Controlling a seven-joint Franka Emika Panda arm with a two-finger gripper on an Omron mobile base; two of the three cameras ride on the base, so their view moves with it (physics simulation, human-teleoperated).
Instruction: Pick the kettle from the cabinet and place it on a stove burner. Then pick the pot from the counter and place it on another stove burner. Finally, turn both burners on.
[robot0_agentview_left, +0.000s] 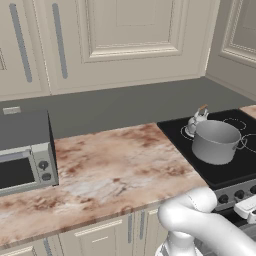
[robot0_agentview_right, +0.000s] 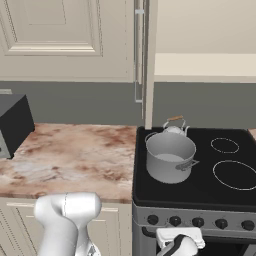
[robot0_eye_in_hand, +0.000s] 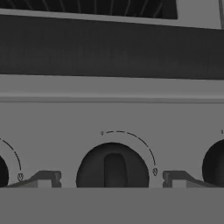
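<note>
We see a kitchen with a black glass stove top (robot0_agentview_right: 200, 185) set beside a pink-brown marble surface (robot0_agentview_left: 110, 170). On the stove's left side stands the pot (robot0_agentview_right: 170, 156), a wide grey cylinder with small loop handles, upright on the front left burner. Just behind it, partly hidden by its rim, sits the small silvery kettle (robot0_agentview_right: 175, 127), its wire handle with a brown wooden top arching above the lid. The two right burners (robot0_agentview_right: 234, 174) show as bare white rings.

Above the stove, the cream cabinet (robot0_agentview_right: 205, 65) shows its open recess and flat beige shelf. Panelled cream cupboards (robot0_agentview_left: 125, 35) with long bar handles hang over the surface, and a grey toaster oven (robot0_agentview_left: 25, 160) rests at the surface's far left.

Our white arm (robot0_agentview_left: 210, 225) reaches low toward the stove's front panel, where a row of dark knobs (robot0_agentview_right: 197, 222) runs. From the hand view, our hand (robot0_eye_in_hand: 112, 179) faces that grey panel squarely. Its two fingertips (robot0_eye_in_hand: 43, 178) are spread apart, one on each side of a round black knob (robot0_eye_in_hand: 113, 168), grasping nothing. We cannot tell whether they touch the panel.
</note>
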